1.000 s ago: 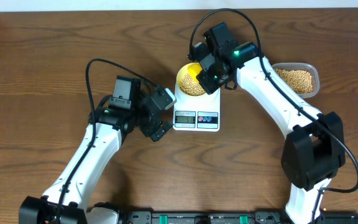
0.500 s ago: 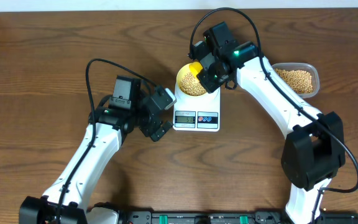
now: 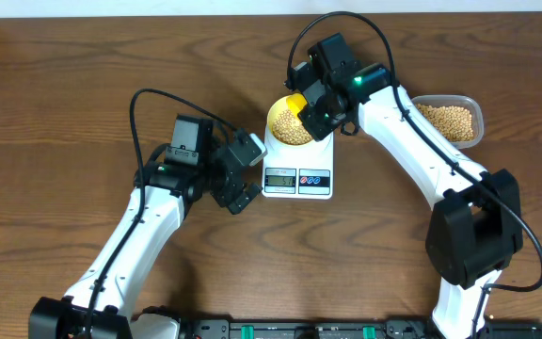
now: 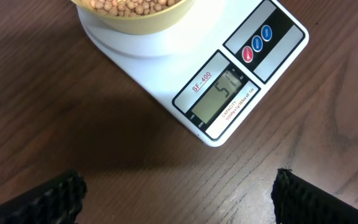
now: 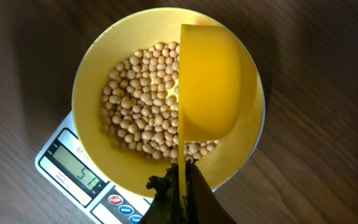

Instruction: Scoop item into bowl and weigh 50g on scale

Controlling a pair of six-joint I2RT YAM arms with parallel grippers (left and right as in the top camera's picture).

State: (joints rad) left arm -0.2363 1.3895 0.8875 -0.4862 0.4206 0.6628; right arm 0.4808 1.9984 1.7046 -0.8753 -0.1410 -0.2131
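The pale yellow bowl (image 3: pixel 287 123) (image 5: pixel 104 81) stands on the white scale (image 3: pixel 297 169) (image 4: pixel 166 68) (image 5: pixel 67 163) and holds many tan beans (image 5: pixel 138 106) (image 4: pixel 129 5). My right gripper (image 3: pixel 320 105) (image 5: pixel 180 180) is shut on the thin handle of a yellow scoop (image 5: pixel 211 87) (image 3: pixel 294 104), which hangs tipped on its side over the bowl's right half. The scale's display (image 4: pixel 221 96) reads 51. To the left of the scale my left gripper (image 3: pixel 243 174) (image 4: pixel 179 194) stands open over bare wood with nothing between its fingers.
A clear plastic container (image 3: pixel 452 120) of more beans sits to the right of the scale, behind the right arm. The table is dark brown wood (image 3: pixel 83 85). Red and blue buttons (image 4: pixel 257 43) are on the scale's front.
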